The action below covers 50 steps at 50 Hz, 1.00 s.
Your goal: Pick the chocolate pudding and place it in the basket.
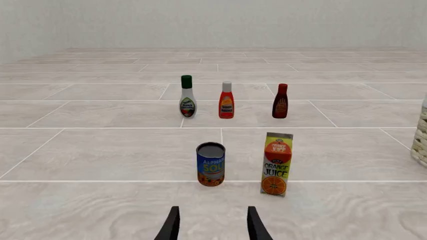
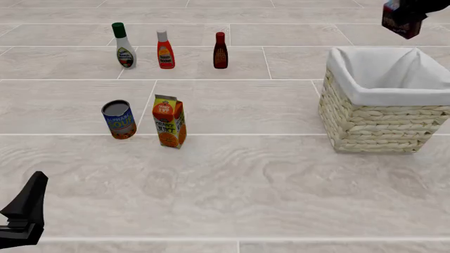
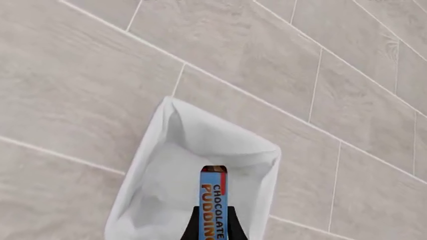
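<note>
— Pinching the small dark brown chocolate pudding carton with its blue face and dark and orange-brown lettering (image 3: 214, 205) between the fingers of the right gripper (image 3: 213, 231), narrow edge up, clamped at the lower end so most of the carton juts out ahead of the fingertips.

— Held that high for what reason?

— Probably to clear the folded white liner before any drop. Hanging directly above the large square pale wicker basket (image 2: 380, 124), over the white cloth hollow (seen straight down from the right wrist). From the front, up at the far right corner, beyond the basket's back rim.

— And the other side?

— Left gripper (image 1: 212, 226) low and near, parted, holding nothing, well apart from the basket. Facing the blue-labelled round soup can (image 1: 211, 164) and tall orange juice carton (image 1: 277, 163), both standing untouched.
</note>
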{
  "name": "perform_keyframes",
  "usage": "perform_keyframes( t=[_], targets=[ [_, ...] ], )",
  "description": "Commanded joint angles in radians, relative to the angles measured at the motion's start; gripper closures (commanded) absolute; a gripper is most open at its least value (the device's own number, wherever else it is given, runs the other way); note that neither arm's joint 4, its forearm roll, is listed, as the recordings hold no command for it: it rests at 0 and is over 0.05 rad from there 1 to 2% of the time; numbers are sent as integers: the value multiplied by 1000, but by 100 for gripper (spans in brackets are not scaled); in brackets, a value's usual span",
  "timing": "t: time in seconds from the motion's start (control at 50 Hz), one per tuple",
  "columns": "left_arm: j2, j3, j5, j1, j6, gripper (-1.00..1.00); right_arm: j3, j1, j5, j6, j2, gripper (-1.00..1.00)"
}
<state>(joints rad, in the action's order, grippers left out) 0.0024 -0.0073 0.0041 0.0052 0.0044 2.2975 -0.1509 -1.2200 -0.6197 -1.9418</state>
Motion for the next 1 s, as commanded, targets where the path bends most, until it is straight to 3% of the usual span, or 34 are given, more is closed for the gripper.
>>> perform_keyframes(
  t=[0.02, 0.38, 1.0],
  targets=[
    [0, 1, -1, 0, 0, -100, 42, -5, 1, 2, -56, 100],
    [0, 1, -1, 0, 0, -100, 67, -5, 3, 4, -122, 100],
    [0, 1, 0, 0, 0, -100, -160, -20, 144, -6, -96, 100]
  ],
)
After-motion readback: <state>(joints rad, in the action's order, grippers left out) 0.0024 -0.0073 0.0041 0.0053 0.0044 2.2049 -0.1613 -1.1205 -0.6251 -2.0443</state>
